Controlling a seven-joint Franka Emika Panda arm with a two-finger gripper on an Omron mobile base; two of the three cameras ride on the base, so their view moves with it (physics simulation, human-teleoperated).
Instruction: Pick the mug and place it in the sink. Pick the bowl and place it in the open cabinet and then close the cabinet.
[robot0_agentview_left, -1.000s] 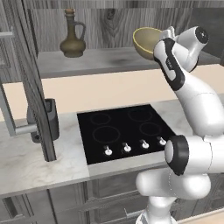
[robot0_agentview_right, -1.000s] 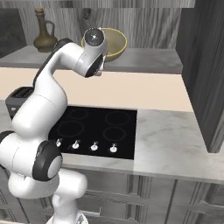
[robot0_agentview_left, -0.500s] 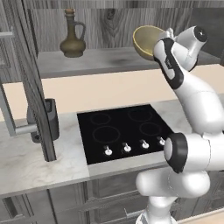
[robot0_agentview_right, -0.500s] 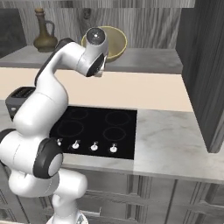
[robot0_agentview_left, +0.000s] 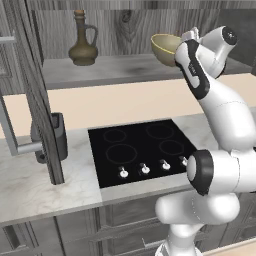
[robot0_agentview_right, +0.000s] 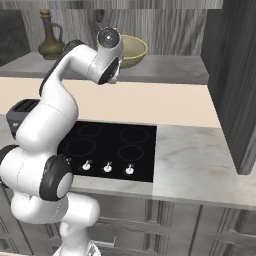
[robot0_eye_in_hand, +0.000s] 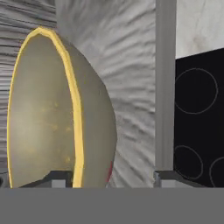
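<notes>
Grey marbled tabletop carries a black four-ring cooktop, beige wall behind. Above, the woodgrain cabinet is open; door swung out left. On its grey shelf: brown jug left, tan bowl right. Pincer fingers spread apart, straddling the bowl's rim.
</notes>
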